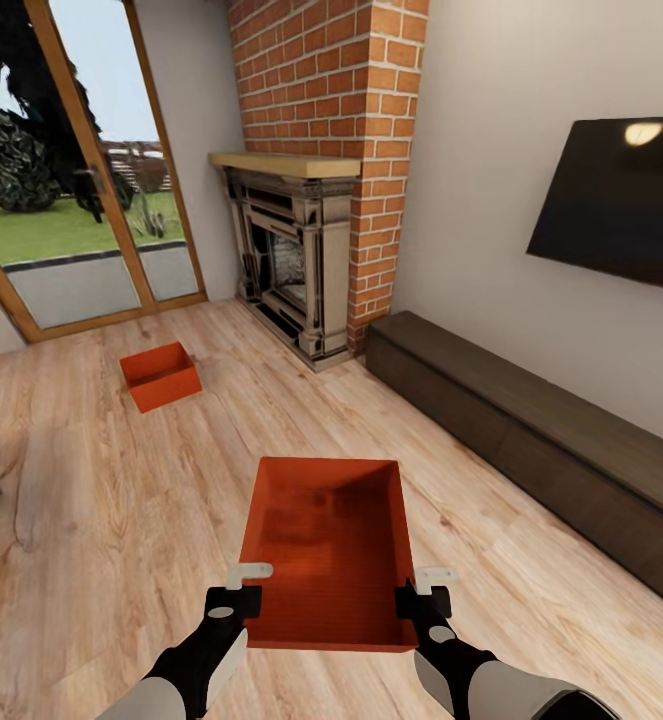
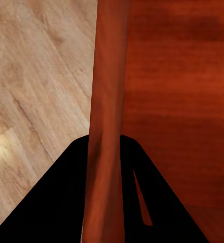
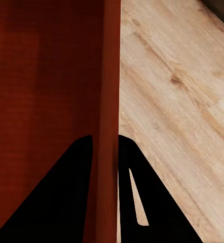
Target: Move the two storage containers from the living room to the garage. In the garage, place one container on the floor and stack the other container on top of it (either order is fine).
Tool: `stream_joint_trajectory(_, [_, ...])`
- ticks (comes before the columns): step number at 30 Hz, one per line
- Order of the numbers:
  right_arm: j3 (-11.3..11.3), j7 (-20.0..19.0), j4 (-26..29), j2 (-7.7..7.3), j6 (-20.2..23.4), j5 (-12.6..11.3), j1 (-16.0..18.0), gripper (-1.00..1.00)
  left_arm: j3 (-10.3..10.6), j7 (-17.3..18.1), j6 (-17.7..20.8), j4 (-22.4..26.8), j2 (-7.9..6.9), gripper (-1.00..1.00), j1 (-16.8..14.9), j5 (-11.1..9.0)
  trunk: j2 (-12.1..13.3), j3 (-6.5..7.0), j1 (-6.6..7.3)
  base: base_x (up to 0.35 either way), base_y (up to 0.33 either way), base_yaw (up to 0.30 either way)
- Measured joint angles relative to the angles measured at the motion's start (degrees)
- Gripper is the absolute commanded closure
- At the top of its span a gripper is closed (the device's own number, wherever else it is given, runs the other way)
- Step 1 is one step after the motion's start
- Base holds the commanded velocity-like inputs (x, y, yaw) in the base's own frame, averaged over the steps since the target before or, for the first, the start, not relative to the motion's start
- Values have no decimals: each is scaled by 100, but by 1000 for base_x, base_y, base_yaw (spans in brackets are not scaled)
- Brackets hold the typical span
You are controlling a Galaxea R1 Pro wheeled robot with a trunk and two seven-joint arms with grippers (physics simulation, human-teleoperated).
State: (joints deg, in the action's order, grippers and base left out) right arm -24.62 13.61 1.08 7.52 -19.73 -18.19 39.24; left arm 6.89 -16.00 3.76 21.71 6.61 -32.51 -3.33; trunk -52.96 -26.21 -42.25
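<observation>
Here, in the living room, the near storage container point(image 1: 331, 545) is held over the wood-plank floor point(image 1: 101, 520): the left gripper point(image 1: 239, 592) has its fingers closed on the left wall point(image 2: 108, 101), the right gripper point(image 1: 426, 592) on the right wall point(image 3: 108, 101). The second storage container point(image 1: 159, 376) rests on the floor near the glass door point(image 1: 71, 200), left of the brick fireplace point(image 1: 301, 250). No lettering is legible.

The head view looks down over the near container point(image 1: 331, 540), whose side walls both wrist views see close up.
</observation>
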Motion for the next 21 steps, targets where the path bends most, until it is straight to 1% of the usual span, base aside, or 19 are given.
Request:
stream_joint_trajectory(17, [26, -8, 1, -3, 19, 40, 0, 100, -40, 28, 0, -14, 1, 100, 1, 15, 0, 159, 0, 0, 0, 0])
stream_joint_trajectory(21, [42, -12, -1, -5, 25, 54, 0, 100, -20, 29, -1, -21, -2, 100, 2, 16, 0, 197, 0, 0, 0, 0])
